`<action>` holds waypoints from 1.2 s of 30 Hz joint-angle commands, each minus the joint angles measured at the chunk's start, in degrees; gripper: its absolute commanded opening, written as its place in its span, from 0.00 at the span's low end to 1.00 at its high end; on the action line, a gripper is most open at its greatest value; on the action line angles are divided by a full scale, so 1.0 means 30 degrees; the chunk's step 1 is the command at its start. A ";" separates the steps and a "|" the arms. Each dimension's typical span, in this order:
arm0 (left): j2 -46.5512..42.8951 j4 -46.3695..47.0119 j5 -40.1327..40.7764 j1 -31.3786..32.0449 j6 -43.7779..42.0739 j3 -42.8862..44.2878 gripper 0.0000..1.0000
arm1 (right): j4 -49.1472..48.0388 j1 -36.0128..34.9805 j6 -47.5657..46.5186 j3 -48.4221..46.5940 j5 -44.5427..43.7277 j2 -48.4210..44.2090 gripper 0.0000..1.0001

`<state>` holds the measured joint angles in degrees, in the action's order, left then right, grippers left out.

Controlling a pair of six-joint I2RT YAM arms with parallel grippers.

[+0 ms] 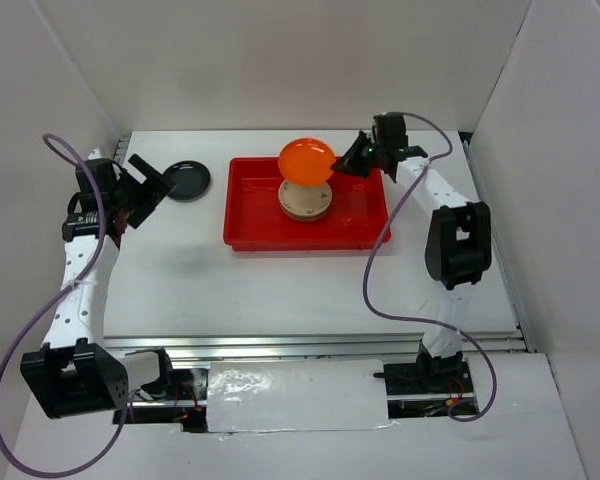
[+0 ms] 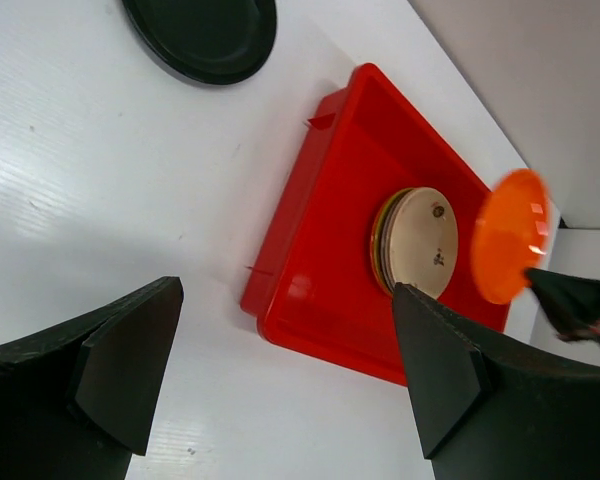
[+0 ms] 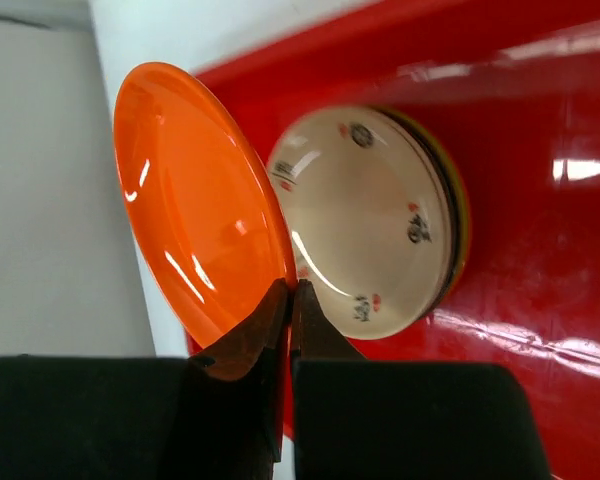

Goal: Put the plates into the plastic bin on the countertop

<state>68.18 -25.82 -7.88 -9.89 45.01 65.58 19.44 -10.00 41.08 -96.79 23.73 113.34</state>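
Orange plate (image 3: 190,190) clamped in right tool (image 3: 291,292) | left tool (image 2: 285,295) spread wide | black plate (image 2: 205,30) visible left-wrist, top only

Bright, even overhead light. Glare streaks on plastic bin (image 3: 570,170) floor and orange plate (image 3: 195,200). Soft shadow on countertop (image 1: 280,290) along the bin's near edge. Wrist views soft in near foreground.

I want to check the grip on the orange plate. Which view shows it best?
Right wrist: the orange plate is large, its rim pinched in the shut right pincer. Top external shows it small over the stacked plates; left wrist, blurred and distant.
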 commanded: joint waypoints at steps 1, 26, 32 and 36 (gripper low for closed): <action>-0.1016 0.0551 -0.2442 -0.0394 -0.0764 0.0787 0.99 | -0.2346 -0.0122 0.0603 0.0854 0.1703 0.0657 0.00; 0.8370 1.4013 -0.2880 -0.2885 0.6141 -0.4072 0.99 | -0.1964 -0.1585 -0.0950 0.8701 -0.0121 -1.1609 1.00; 1.4527 1.8691 -0.2914 -0.2564 0.7585 -0.1130 0.99 | -0.9372 -0.2350 0.1859 1.5823 0.7406 -1.6945 1.00; 1.7052 1.7752 -0.2179 -0.2533 0.7203 0.0928 0.99 | -0.8305 -0.3576 0.1075 1.6620 0.7622 -1.8791 1.00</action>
<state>115.20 23.81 -16.64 -17.80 66.30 64.20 -0.82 -18.83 43.90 -47.62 41.45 59.66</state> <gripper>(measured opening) 0.993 0.997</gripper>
